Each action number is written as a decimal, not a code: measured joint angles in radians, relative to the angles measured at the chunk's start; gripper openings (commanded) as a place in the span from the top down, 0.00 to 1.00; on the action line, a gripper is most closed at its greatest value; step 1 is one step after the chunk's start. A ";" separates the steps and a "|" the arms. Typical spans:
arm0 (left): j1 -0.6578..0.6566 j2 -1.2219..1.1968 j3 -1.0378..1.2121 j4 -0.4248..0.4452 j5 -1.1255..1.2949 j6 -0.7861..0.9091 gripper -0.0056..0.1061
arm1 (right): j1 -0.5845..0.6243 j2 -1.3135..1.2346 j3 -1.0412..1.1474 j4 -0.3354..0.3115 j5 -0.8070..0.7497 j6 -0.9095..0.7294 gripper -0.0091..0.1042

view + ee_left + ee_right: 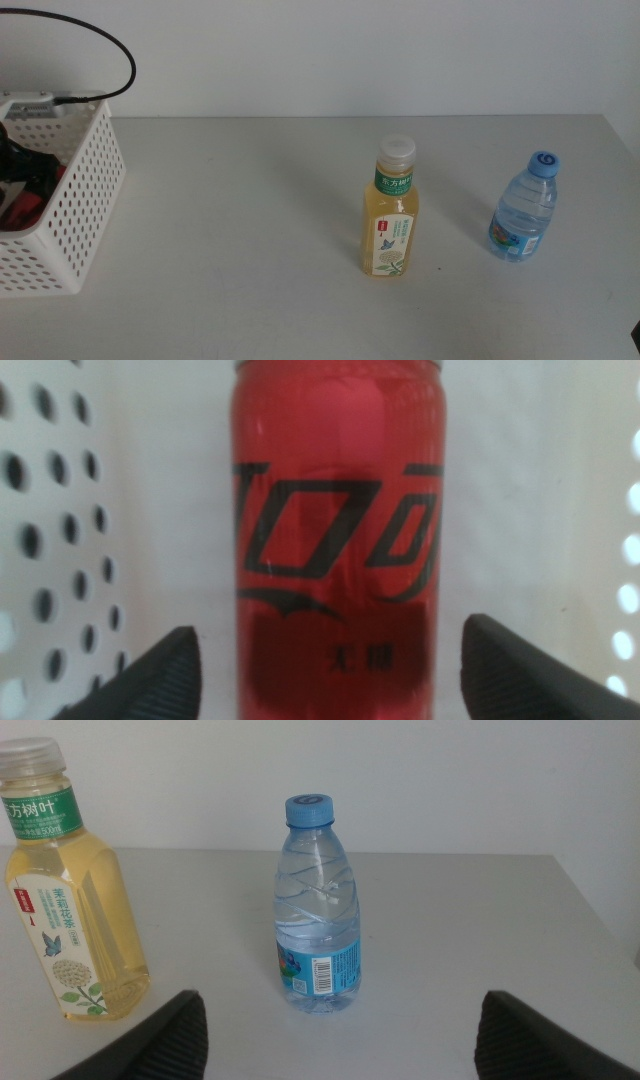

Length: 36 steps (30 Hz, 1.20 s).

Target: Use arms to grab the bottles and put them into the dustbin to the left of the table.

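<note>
Closest to me, my left end effector (325,670) sits inside the dustbin (85,200), jaws spread wide with the red can (335,540) lying on its side between them. Neither jaw touches the can; there is a pale gap on each side. The can fills the left wrist view, its top and base both cut off, and the dark lettering across it is blurred. Perforated white walls show beside it, soft and out of focus.

In the middle view the dustbin stands at the left edge of the table (250,230), partly cut off by the frame. Something dark and red sits inside it, but I can't make out there what is arm and what is can. A black cable (100,30) loops above the rim.

My right end effector (340,1040) is spread as well, holding nothing, hovering well above the table and facing the water bottle (318,905), which stands upright with its blue cap on. Only the jaw tips show.

Further along, the tea bottle (391,210) stands upright near the table's middle, well apart from the water bottle; the right wrist view crops its side.
</note>
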 measured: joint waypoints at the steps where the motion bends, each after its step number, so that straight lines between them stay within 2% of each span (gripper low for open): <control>1: 0.000 -0.008 -0.006 0.000 0.001 -0.001 0.11 | 0.000 0.000 0.000 0.000 0.000 0.000 0.09; 10: -0.016 -0.125 -0.038 0.008 0.077 -0.058 0.11 | 0.000 0.000 0.000 0.000 0.000 0.000 0.09; 21: -0.187 -0.387 -0.023 0.032 0.179 -0.144 0.11 | 0.000 0.000 0.000 0.000 0.000 0.000 0.09; 27: -0.328 -0.585 0.141 0.035 0.114 -0.173 0.11 | 0.000 0.000 0.000 0.000 0.000 0.000 0.09; 36: -0.567 -0.891 0.459 0.035 -0.105 -0.179 0.11 | 0.000 0.000 0.000 0.000 0.000 0.000 0.09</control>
